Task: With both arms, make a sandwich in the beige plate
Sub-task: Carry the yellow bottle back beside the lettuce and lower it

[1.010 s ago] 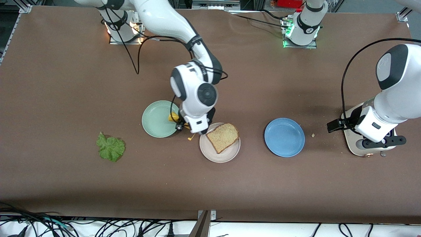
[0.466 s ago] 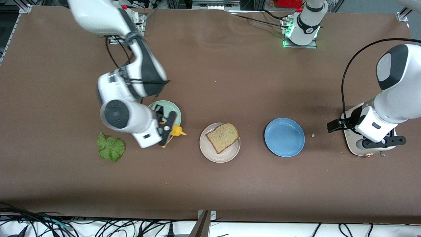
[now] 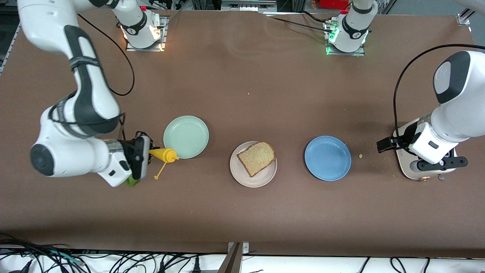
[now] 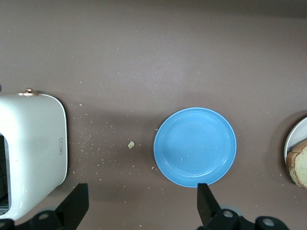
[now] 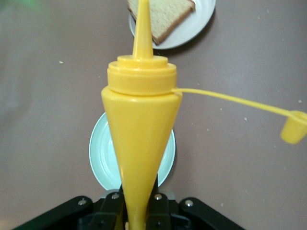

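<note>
Though crumb-flecked — brown table (image 3: 242, 212)

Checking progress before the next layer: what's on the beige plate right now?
One bread slice lies on the beige plate, nothing on top of it. Whatever is under the slice is hidden.

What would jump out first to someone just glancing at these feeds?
The right gripper, shut on a yellow squeeze bottle with its cap dangling, held beside the mint-green plate. Next, the single bread slice on the beige plate mid-table. The left gripper waits open over the toaster's end.
</note>
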Controlling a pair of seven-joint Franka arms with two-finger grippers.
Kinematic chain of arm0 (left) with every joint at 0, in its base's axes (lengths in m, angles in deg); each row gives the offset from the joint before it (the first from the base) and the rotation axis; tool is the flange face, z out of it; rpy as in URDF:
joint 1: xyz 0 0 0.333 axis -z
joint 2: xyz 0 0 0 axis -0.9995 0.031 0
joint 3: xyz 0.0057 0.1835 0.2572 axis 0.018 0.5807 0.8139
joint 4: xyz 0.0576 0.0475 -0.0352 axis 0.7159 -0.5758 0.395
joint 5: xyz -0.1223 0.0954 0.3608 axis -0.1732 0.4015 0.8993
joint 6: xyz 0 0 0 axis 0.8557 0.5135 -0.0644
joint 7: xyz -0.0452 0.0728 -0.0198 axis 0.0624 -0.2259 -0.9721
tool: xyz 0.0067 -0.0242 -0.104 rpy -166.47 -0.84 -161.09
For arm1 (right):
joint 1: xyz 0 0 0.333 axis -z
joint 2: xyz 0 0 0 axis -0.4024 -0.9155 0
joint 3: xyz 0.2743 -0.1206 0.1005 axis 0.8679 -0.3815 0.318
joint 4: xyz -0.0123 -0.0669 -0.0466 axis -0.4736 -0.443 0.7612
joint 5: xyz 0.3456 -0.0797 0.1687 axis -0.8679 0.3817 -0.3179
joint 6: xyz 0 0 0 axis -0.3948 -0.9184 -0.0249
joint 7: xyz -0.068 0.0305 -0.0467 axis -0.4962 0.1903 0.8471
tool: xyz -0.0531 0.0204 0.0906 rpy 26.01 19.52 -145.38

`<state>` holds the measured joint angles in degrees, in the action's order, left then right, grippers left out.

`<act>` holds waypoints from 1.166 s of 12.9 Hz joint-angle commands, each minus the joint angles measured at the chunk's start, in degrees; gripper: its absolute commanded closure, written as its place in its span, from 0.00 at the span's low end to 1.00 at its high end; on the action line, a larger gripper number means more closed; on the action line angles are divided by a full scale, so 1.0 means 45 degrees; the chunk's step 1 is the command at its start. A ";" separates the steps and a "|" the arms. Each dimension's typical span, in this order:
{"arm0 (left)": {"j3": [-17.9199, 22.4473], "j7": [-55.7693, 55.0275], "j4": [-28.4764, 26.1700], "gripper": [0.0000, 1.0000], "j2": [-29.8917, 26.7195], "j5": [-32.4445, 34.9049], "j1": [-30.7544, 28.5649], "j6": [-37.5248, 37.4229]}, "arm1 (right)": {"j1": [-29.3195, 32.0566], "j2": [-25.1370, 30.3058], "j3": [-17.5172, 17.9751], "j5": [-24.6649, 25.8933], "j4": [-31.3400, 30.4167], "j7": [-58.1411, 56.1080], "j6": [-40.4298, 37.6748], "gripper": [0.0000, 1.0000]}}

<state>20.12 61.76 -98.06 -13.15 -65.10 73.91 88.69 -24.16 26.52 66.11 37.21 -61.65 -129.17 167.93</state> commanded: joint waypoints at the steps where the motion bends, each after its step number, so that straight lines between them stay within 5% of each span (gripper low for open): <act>1: -0.0092 0.0379 0.0028 0.01 -0.0010 -0.0302 -0.0141 0.0023 | 0.0913 -0.0771 0.0497 -0.1257 0.0090 -0.2584 -0.0073 1.00; 8: -0.0092 0.0340 0.0028 0.01 -0.0029 -0.0302 -0.0122 0.0023 | 0.2573 -0.3447 0.0497 -0.3600 0.0969 -0.8406 -0.1147 1.00; 15: -0.0092 0.0320 0.0028 0.01 -0.0029 -0.0302 -0.0121 0.0004 | 0.3415 -0.5189 0.0478 -0.6298 0.0969 -1.1637 -0.1478 1.00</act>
<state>20.12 61.95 -98.06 -13.15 -65.10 73.92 88.70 -10.37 5.32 66.86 12.09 -59.98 -179.68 164.07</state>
